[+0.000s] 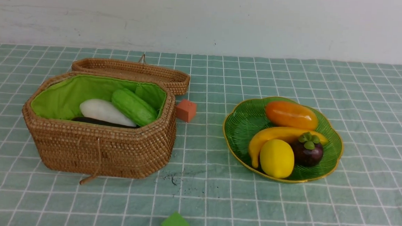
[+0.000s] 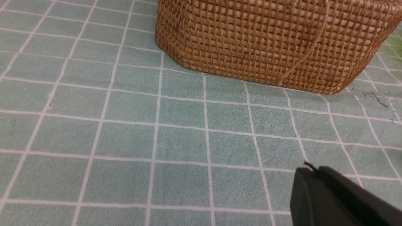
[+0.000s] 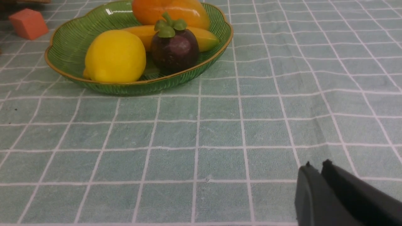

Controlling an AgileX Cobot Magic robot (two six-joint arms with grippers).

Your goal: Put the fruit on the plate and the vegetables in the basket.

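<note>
Both my end effectors, left (image 2: 309,171) & right (image 3: 317,166), pinched together, empty, low over bench; plate (image 3: 62,59) w/ fruit ahead of right, basket (image 2: 251,40) ahead of left: sorting looks done.

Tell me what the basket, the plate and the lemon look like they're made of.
Basket: woven wicker, matte brown, visible weave; bright green cloth lining inside. Plate: glossy green, ribbed, with a yellow rim and bright highlights; likely glass or plastic, can't tell which. Lemon: smooth, evenly yellow with a soft sheen, probably molded plastic.

Both pincers (image 2: 309,169) (image 3: 317,165) seemingly closed, empty
</note>
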